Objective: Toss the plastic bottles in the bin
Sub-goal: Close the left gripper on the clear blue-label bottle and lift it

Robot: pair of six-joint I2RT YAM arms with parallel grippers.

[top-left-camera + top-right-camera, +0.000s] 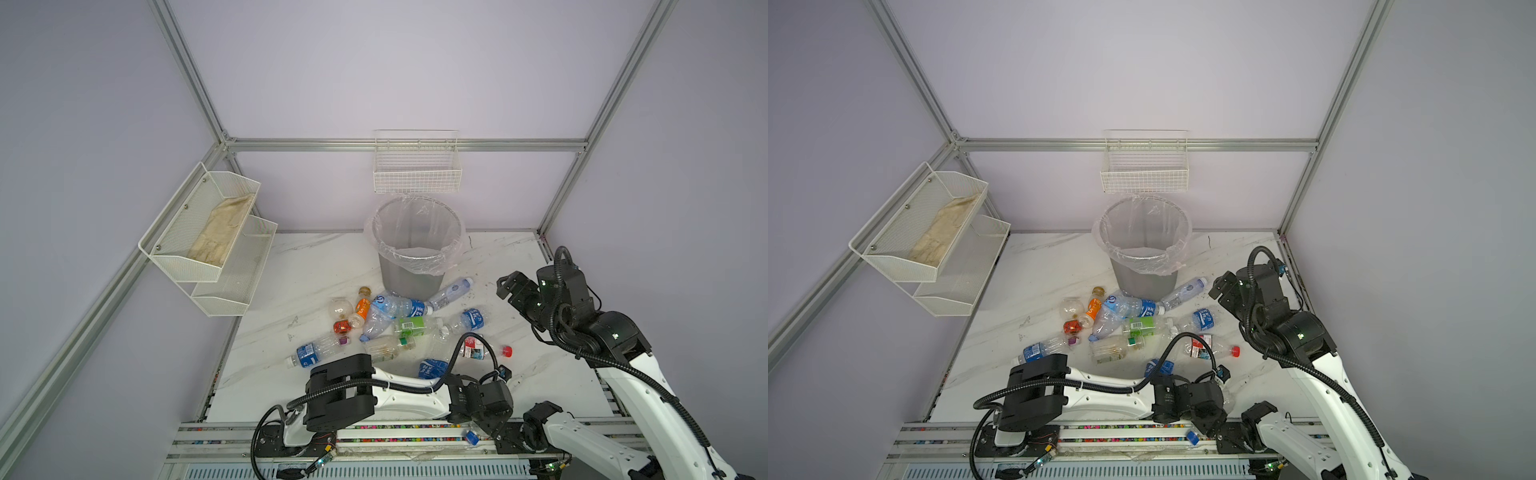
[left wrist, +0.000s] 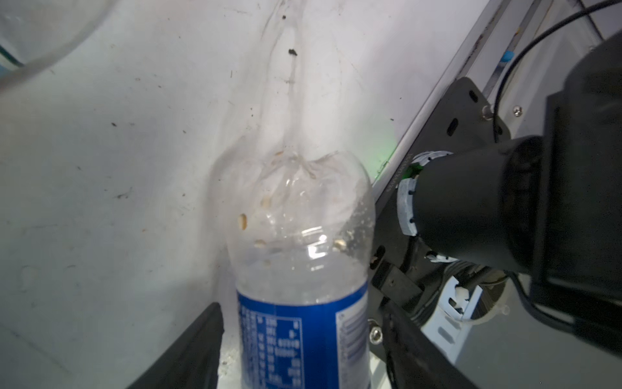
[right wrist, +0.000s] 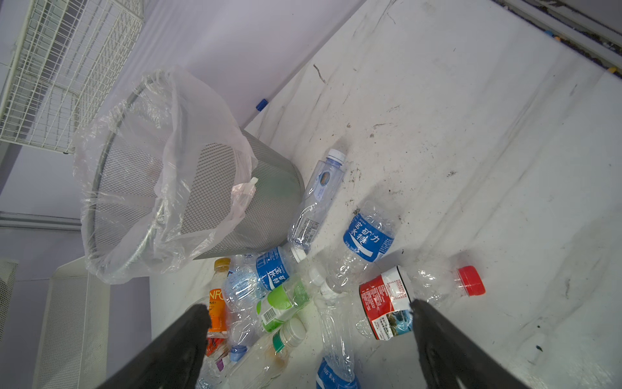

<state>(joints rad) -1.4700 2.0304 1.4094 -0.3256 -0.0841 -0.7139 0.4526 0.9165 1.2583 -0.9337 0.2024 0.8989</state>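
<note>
Left wrist view showed the left hand point(image 2: 303, 340) straddling a clear, dented blue-labelled bottle point(image 2: 296, 235) lying well apart from the bin point(image 1: 411, 279), jaws not yet pinching, probably lining up a grip. Near the bin, the right hand point(image 3: 308, 315) gaped wide over the other plastic bottles point(image 1: 399, 322), crumpled and heaped against the bin's base.

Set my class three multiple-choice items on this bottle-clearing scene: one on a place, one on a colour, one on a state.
1. The bin stands: A at the front rail; B under the wire basket; C inside the side rack.
2. The red-labelled bottle has a cap coloured: A blue; B green; C red.
3. The right pincer is: A open, empty; B shut on a bottle; C shut on the liner.
B: the basket hangs on the wall above it. C: the red cap shows in the right wrist view. A: it stands wide, gripping nothing.
</note>
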